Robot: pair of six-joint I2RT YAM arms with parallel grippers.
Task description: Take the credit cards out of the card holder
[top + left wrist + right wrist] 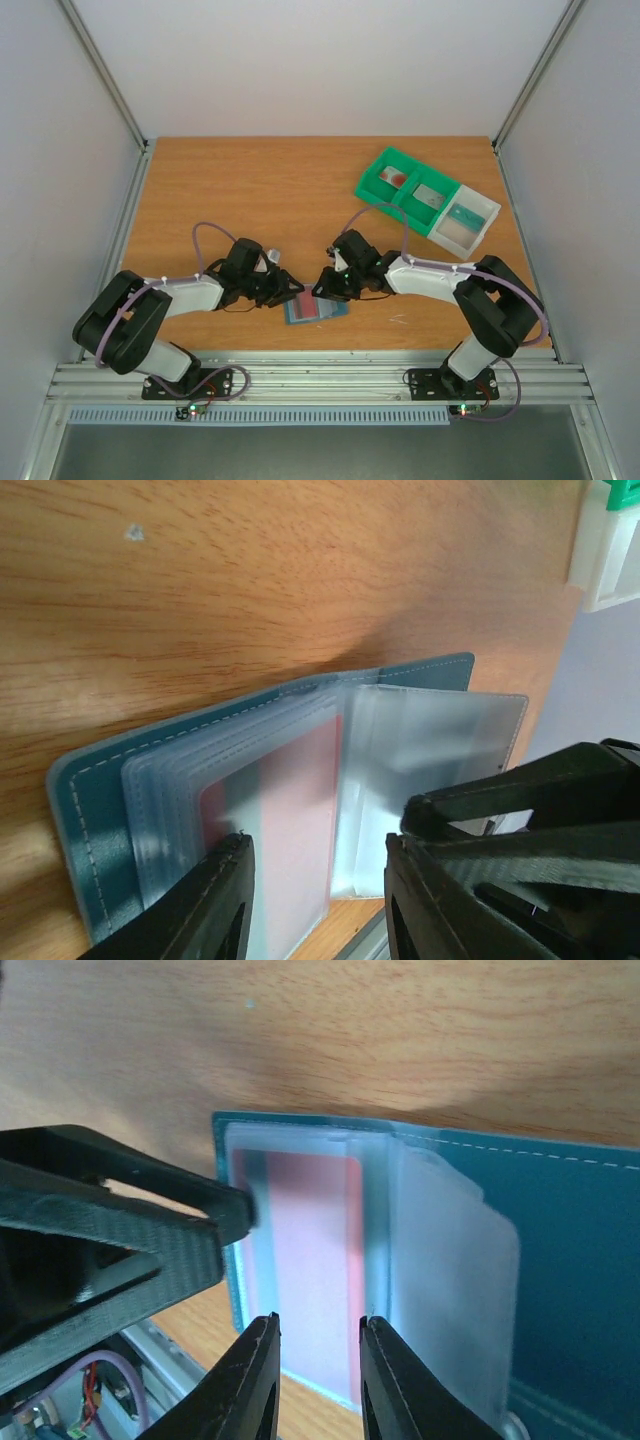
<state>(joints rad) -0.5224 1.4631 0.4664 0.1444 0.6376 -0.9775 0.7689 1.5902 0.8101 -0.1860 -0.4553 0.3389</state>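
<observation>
The slate-blue card holder point(316, 311) lies open on the table between my two grippers. Its clear sleeves point(430, 750) fan out, and one holds a reddish-pink credit card point(310, 1250), also seen as the pink card point(295, 820) in the left wrist view. My left gripper point(318, 880) is open just over that sleeve, one fingertip point(243, 1212) touching the sleeve's outer edge. My right gripper point(320, 1345) is open too, its narrow gap lined up with the pink card's near end. Nothing is pinched in either. Other cards in the holder are hidden.
A green tray point(378, 178) with two compartments and a white bin point(490, 208) stand at the back right, each holding a flat item. A corner of the white bin point(605, 550) shows in the left wrist view. The table's metal front rail point(320, 380) runs close in front of the holder.
</observation>
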